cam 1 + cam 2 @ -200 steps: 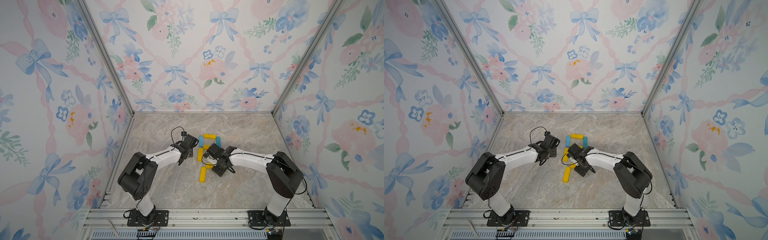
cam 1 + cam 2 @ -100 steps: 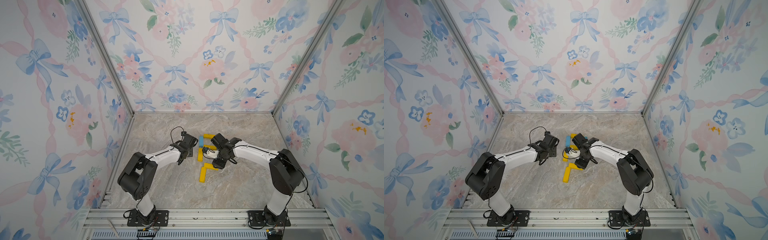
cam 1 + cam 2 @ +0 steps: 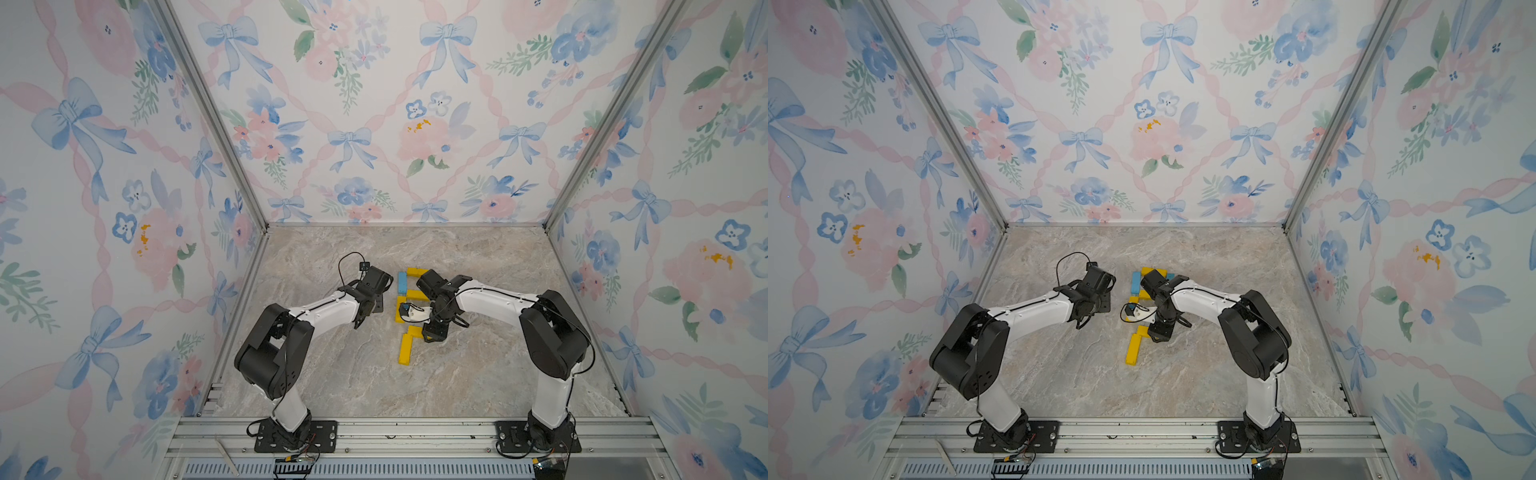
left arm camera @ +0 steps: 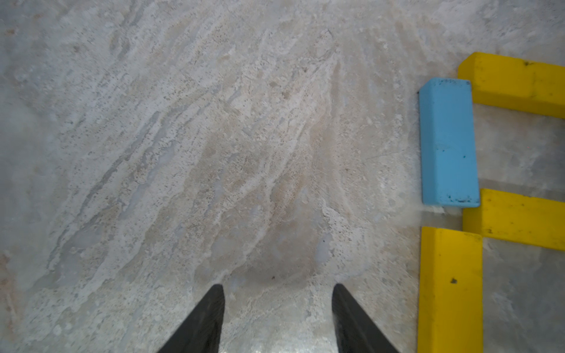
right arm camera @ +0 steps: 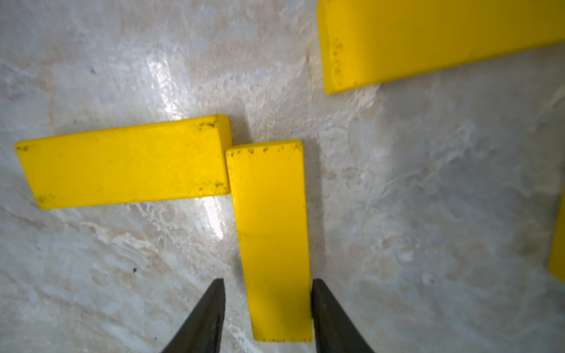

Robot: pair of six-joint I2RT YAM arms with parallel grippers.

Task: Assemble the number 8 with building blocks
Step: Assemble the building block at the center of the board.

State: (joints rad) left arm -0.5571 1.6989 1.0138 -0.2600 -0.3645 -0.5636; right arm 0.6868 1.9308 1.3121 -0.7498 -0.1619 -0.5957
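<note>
While our right gripper straddles the yellow bar, unclamped:
we centre first; left gripper gapes empty.

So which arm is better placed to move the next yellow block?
Right. The right hand straddles a flat yellow oblong block; the left hand hangs open over bare marble tabletop.

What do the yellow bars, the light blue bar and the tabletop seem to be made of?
Yellow bars: probably painted wood, matt; paint chipped dark at edges.
Light blue bar: likely the same, with small dark chips.
Tabletop: marble-look surface, grey-beige veins, slightly glossy; real stone or print, unclear.
</note>
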